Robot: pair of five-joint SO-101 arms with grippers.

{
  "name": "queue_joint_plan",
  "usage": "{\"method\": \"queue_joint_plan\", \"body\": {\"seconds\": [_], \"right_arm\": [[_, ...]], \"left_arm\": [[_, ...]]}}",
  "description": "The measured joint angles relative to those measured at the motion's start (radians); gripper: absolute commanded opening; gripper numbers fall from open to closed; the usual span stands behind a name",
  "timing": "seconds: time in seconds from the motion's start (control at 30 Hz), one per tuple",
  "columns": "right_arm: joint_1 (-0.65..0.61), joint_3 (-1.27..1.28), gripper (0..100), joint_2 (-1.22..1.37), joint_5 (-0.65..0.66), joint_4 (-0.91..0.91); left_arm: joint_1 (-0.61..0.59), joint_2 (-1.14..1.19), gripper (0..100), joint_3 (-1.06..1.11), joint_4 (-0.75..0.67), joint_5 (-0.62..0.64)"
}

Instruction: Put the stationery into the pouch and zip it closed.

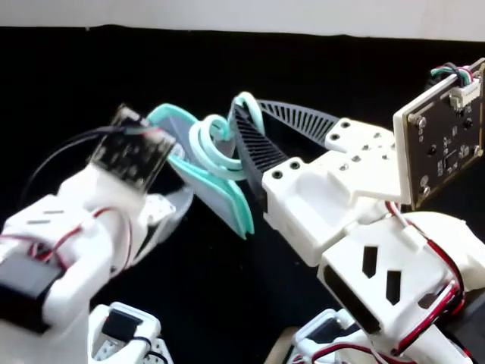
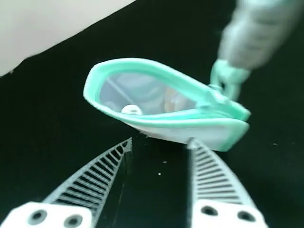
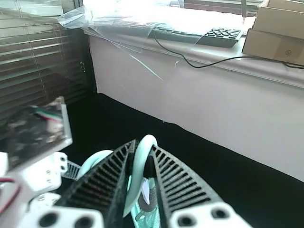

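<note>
A clear pouch with a mint-green rim (image 2: 166, 118) hangs tilted above the black table, also seen from above (image 1: 216, 186). Its mouth gapes at one end, and several small items (image 2: 130, 110) lie inside. The zip slider (image 2: 213, 92) sits near the other end with a mint ring pull (image 1: 220, 140) on it. My right gripper (image 1: 241, 114) is shut on that ring (image 3: 141, 161), its black ribbed fingers (image 3: 107, 180) on both sides. My left gripper (image 2: 160, 142) stands open, its pale ribbed fingertips (image 2: 128, 145) right at the pouch's lower side. Whether they touch it is unclear.
Black cloth (image 1: 318, 68) covers the table up to a pale wall (image 1: 227, 15) at the back. The two arms crowd close together over the middle. Beyond the table, the right wrist view shows a desk with a keyboard (image 3: 221, 35) and boxes (image 3: 280, 28).
</note>
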Motion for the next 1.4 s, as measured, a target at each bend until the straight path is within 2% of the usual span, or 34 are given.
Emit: {"method": "queue_joint_plan", "body": {"seconds": [0.13,0.33,0.63,0.93,1.07,1.2,1.4], "right_arm": [[0.0,0.0,0.5,0.0,0.0,0.0],[0.0,0.0,0.5,0.0,0.0,0.0],[0.0,0.0,0.5,0.0,0.0,0.0],[0.0,0.0,0.5,0.0,0.0,0.0],[0.0,0.0,0.5,0.0,0.0,0.0],[0.0,0.0,0.5,0.0,0.0,0.0],[-0.003,0.0,0.5,0.0,0.0,0.0]], "left_arm": [[-0.057,0.0,2,0.052,-0.063,0.0],[-0.071,-0.002,1,0.127,-0.103,-0.003],[-0.253,0.0,1,0.384,-0.42,-0.006],[-0.258,0.002,1,0.548,-0.718,-0.006],[-0.256,0.002,1,0.569,-0.776,-0.006],[-0.181,0.002,1,0.595,-0.786,-0.006],[-0.103,0.028,1,0.598,-0.907,-0.006]]}}
